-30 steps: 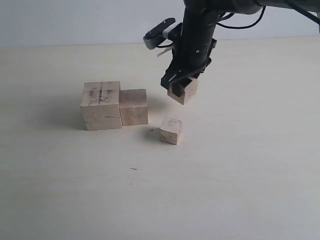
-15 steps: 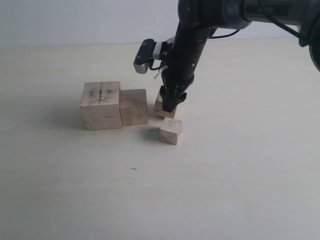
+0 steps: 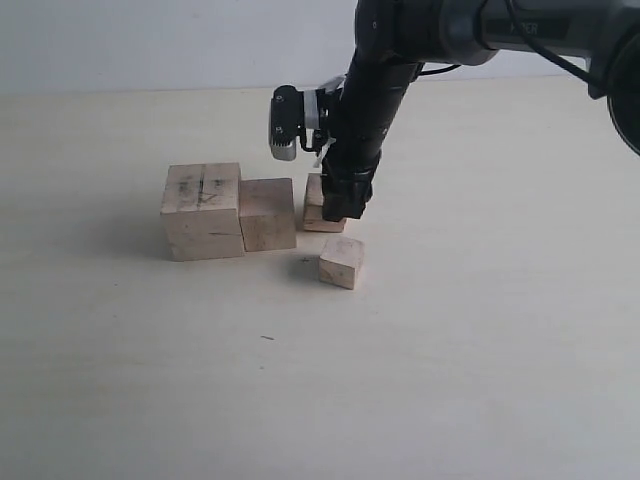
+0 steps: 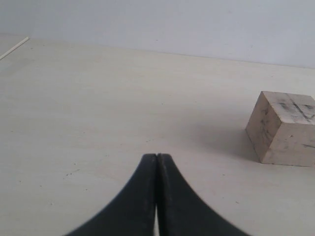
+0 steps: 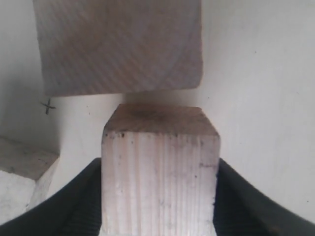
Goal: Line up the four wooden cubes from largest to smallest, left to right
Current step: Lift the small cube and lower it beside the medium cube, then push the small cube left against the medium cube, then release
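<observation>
One of the four wooden cubes, the held cube (image 3: 313, 212), is being pinched between the dark fingers (image 5: 74, 206) of the right gripper (image 3: 336, 208), whose jaws are pressing on two opposite faces at about half spread. The gripper is pointing steeply down at the pale table (image 3: 480, 380), and the held cube is sitting at or just above the surface; which, the views are not showing. Just past the fingertips, the second-largest cube (image 3: 268, 214) is standing very close to the held cube, with only a shadowed sliver showing between them in the right wrist view. On the far side of that cube from the gripper, the largest cube (image 3: 203, 212) is resting against it, dark scribbles showing on its top face. A loose cube (image 3: 342, 261) is lying near the right gripper, apart from it and turned slightly askew. The left gripper (image 4: 157, 157) is hovering well above the table with its fingertips pressed together on nothing, and the largest cube is standing well ahead of them, off to one side.
</observation>
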